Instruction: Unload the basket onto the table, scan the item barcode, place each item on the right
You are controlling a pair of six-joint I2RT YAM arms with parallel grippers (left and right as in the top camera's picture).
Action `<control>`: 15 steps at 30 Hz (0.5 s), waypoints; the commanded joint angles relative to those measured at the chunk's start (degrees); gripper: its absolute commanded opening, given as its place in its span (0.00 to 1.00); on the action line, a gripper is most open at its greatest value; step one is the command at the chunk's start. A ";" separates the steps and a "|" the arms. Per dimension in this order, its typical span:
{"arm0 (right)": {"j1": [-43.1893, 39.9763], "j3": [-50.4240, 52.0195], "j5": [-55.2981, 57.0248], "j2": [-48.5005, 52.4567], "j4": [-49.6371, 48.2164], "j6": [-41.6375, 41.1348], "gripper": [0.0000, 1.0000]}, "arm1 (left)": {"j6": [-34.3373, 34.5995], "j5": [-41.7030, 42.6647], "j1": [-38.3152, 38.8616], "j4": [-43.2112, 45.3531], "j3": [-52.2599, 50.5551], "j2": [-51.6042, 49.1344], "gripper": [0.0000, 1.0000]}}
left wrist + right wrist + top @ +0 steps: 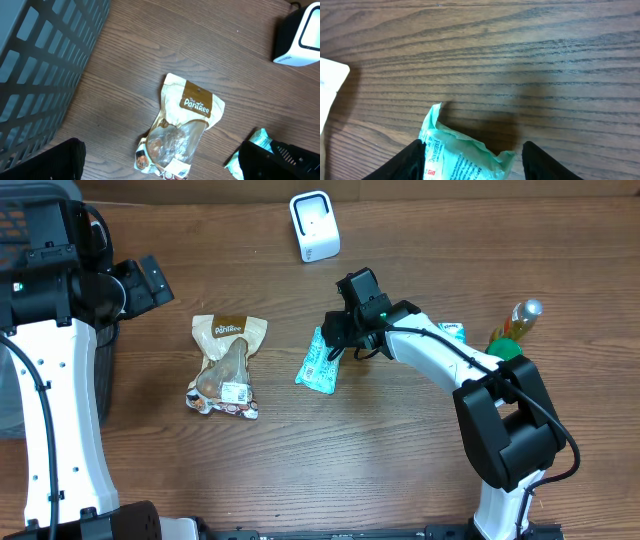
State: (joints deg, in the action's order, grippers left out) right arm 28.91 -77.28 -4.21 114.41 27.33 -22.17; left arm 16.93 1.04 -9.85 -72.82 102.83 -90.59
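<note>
Green packet was seen on the table, flanked by the parted jaws of the right tool. The left tool was held wide open.

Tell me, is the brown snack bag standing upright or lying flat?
Lying flat: the brown snack bag shows its whole printed front to the overhead camera, spread on the wooden table.

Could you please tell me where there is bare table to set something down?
The table is bare along its near edge, below the treat bag and teal packet, and between the scanner and the bottle. The middle is crowded: the right end effector straddles the teal packet.
</note>
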 commanded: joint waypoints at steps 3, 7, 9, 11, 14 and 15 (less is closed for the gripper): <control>0.17 0.07 0.26 0.55 -0.48 0.17 0.62 | -0.66 0.02 0.13 -0.04 0.42 -0.07 0.99; 0.17 0.07 0.26 0.55 -0.50 0.15 0.66 | -0.66 0.02 0.13 -0.04 0.42 -0.07 0.99; 0.17 0.07 0.24 0.55 -0.42 0.15 0.66 | -0.66 0.00 0.13 -0.04 0.42 -0.07 1.00; 0.17 0.09 0.24 0.55 -0.02 0.13 0.66 | -0.66 0.02 0.13 -0.04 0.42 -0.07 1.00; 0.33 0.09 0.22 0.55 0.68 0.11 0.62 | -0.66 0.02 0.13 -0.04 0.42 -0.07 1.00; 0.33 0.09 0.22 0.55 1.03 0.04 0.57 | -0.66 0.02 0.13 -0.04 0.42 -0.07 1.00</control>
State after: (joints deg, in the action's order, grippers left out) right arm 28.93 -77.28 -4.23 114.41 28.25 -22.26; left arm 16.93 1.04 -9.85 -72.82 102.83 -90.59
